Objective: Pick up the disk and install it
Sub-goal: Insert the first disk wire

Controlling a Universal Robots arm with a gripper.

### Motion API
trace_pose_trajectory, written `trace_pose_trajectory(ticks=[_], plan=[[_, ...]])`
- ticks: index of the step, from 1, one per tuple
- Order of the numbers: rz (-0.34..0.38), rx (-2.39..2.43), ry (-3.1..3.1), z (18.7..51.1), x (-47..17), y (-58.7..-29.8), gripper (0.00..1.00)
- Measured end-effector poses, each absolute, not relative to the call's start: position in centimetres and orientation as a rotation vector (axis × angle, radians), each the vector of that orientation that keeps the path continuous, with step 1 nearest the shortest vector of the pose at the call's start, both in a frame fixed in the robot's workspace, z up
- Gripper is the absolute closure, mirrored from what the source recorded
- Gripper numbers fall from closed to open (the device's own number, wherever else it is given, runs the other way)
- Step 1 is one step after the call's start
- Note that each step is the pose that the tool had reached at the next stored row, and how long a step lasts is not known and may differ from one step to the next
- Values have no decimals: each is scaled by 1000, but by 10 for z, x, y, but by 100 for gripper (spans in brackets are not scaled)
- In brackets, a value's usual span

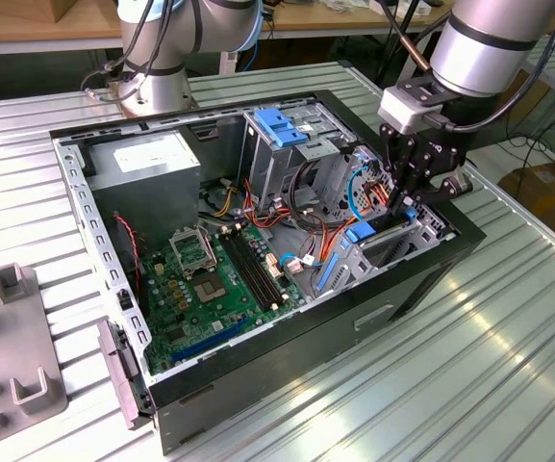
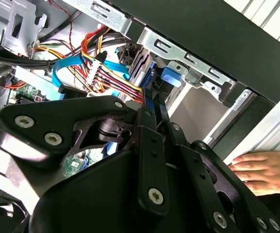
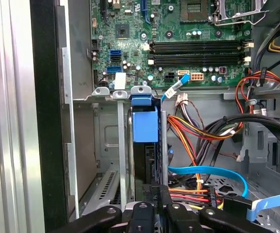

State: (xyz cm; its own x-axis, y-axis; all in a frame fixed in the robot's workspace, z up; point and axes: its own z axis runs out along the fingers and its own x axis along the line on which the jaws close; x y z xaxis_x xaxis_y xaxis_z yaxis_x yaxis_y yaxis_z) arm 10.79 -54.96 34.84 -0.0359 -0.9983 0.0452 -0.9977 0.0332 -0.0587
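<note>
The gripper [image 1: 404,205] is down inside the open PC case [image 1: 431,279], at the drive bay corner near the exterior view's right. Its black fingers [image 2: 152,141] look pinched close together around the edge of the disk [image 3: 144,124], which stands on edge in the metal drive bay [image 3: 118,145], slotted between the bay's rails. In the first wrist view you mostly see the disk's blue plastic end piece and a dark slab under it running down toward the fingers. Can't tell if it's fully seated.

Just beside the gripper there's a tangle of red, yellow and orange power cables [image 3: 198,133] and a flat blue SATA cable [image 3: 212,172]. The green motherboard [image 1: 210,279] lies on the case floor, well apart from the bay. A tall metal cage with a blue handle [image 1: 282,130] stands upright further back.

In the second wrist view a person's hand [image 2: 266,170] rests on the ribbed metal counter [image 1: 508,337], just outside the case wall.
</note>
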Motion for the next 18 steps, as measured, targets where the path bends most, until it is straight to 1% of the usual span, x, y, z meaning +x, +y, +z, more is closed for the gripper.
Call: trace_pose_trajectory(ticks=[18], plan=[[-114,-2176,2253,340,108,-549,84]])
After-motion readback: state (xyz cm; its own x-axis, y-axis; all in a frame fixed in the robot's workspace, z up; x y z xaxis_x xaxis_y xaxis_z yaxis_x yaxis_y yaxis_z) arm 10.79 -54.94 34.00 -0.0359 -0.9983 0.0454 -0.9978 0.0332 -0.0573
